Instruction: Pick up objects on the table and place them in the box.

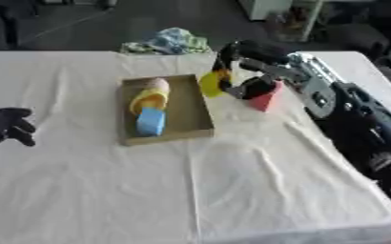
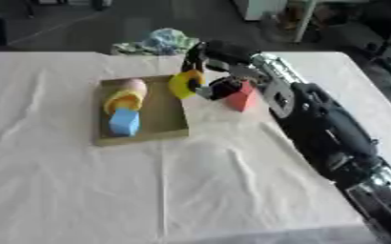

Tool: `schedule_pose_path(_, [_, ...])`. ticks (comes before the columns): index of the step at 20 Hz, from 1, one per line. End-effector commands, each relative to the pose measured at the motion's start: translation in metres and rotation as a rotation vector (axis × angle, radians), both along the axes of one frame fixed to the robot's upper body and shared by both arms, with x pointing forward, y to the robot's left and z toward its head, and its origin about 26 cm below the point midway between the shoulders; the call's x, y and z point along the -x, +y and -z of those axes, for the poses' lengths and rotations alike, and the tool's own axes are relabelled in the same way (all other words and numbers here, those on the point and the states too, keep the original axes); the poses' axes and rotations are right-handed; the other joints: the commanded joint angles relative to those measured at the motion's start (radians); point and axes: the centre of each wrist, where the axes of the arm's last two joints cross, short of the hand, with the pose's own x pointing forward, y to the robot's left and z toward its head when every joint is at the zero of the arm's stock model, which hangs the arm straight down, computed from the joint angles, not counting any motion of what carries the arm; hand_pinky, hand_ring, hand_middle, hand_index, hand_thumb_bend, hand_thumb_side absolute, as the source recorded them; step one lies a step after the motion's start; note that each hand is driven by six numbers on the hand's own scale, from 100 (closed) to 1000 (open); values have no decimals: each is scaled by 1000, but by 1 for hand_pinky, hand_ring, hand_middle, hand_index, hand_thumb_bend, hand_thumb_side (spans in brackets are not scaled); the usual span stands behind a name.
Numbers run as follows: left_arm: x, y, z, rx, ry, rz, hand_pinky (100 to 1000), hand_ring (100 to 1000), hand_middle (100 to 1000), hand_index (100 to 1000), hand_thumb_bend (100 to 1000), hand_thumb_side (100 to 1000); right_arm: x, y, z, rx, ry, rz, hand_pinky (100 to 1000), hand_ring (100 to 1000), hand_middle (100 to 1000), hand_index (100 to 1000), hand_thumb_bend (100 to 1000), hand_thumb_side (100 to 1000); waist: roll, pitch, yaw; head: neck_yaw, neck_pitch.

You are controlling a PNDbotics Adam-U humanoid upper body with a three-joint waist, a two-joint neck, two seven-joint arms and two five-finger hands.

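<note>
While the cloth-covered table (image 1: 257,190) fills the view, the shallow box (image 1: 195,114) holds a blue block (image 1: 150,121), a yellow piece and a pink one. Right hand (image 1: 232,62) pinches a yellow disc (image 1: 210,84) at the box's right rim, beside a red block (image 1: 266,99). Left hand (image 1: 7,125) rests, fingers spread.

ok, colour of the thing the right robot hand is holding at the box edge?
Yellow object, held by the right robot hand; clearest in the left eye view.

Cream cloth on the desk (image 1: 90,200), tan cardboard box (image 1: 192,125) with a blue block (image 1: 150,122), yellow cup (image 1: 149,101) and a pinkish thing (image 1: 158,85). Black right hand (image 1: 232,81) has a yellow piece (image 1: 210,84), red block (image 1: 266,99) beside it.
</note>
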Motion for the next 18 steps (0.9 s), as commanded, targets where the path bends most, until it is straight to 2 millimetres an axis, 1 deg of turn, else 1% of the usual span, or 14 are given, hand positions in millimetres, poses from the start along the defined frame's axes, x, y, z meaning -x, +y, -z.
schedule_pose_path(1, [0, -2, -11, 0, -35, 15, 725, 550, 578, 800, 100, 918, -9, 1, 12, -13, 17, 110, 697, 552, 547, 634, 100, 100, 20, -1, 3, -14, 4])
schedule_pose_path(3, [0, -2, -10, 3, -35, 15, 725, 550, 578, 800, 100, 918, -10, 6, 26, -30, 24, 168, 697, 558, 558, 675, 100, 100, 21, -1, 5, -20, 4])
schedule_pose_path(5, [-1, -3, -11, 5, -35, 19, 726, 549, 578, 801, 100, 918, -11, 11, 34, -39, 18, 199, 697, 561, 565, 720, 100, 100, 22, -1, 7, -24, 4])
schedule_pose_path(6, [-1, -4, -11, 6, -34, 21, 726, 549, 578, 801, 100, 919, -11, 13, 37, -44, 12, 210, 697, 562, 567, 724, 100, 100, 23, 0, 8, -25, 4])
schedule_pose_path(9, [-1, -5, -10, 7, -31, 27, 726, 549, 577, 801, 100, 921, -11, 22, 39, -59, -16, 221, 698, 564, 573, 734, 100, 108, 23, 1, 11, -30, 4])
schedule_pose_path(10, [-1, -5, -10, 7, -30, 28, 726, 549, 577, 801, 100, 921, -12, 25, 38, -63, -28, 214, 700, 568, 579, 748, 100, 147, 22, 1, 12, -32, 4])
schedule_pose_path(11, [-1, -5, -10, 7, -29, 29, 726, 549, 577, 801, 100, 921, -12, 28, 36, -63, -40, 203, 702, 571, 582, 756, 100, 164, 22, 1, 12, -34, 4])
schedule_pose_path(14, [-1, -5, -10, 7, -28, 33, 727, 549, 577, 801, 100, 921, -12, 39, 30, -33, -64, 152, 720, 607, 617, 822, 100, 336, 20, 0, 14, -38, 4])
schedule_pose_path(15, [-1, -6, -10, 7, -27, 34, 727, 549, 577, 801, 100, 921, -11, 43, 28, -5, -69, 125, 733, 636, 646, 857, 100, 443, 20, 0, 15, -39, 4])
schedule_pose_path(16, [-1, -6, -10, 7, -27, 35, 727, 549, 577, 801, 100, 921, -11, 45, 27, 23, -71, 104, 743, 664, 675, 887, 100, 521, 19, 0, 15, -40, 4])
schedule_pose_path(17, [-1, -6, -9, 7, -27, 35, 727, 549, 577, 801, 100, 921, -10, 49, 24, 63, -75, 76, 760, 699, 709, 924, 163, 600, 19, -1, 16, -41, 4])
schedule_pose_path(18, [-1, -5, -9, 7, -26, 34, 727, 549, 577, 801, 100, 921, -10, 52, 21, 108, -81, 48, 780, 742, 753, 961, 291, 683, 19, -1, 16, -41, 4])
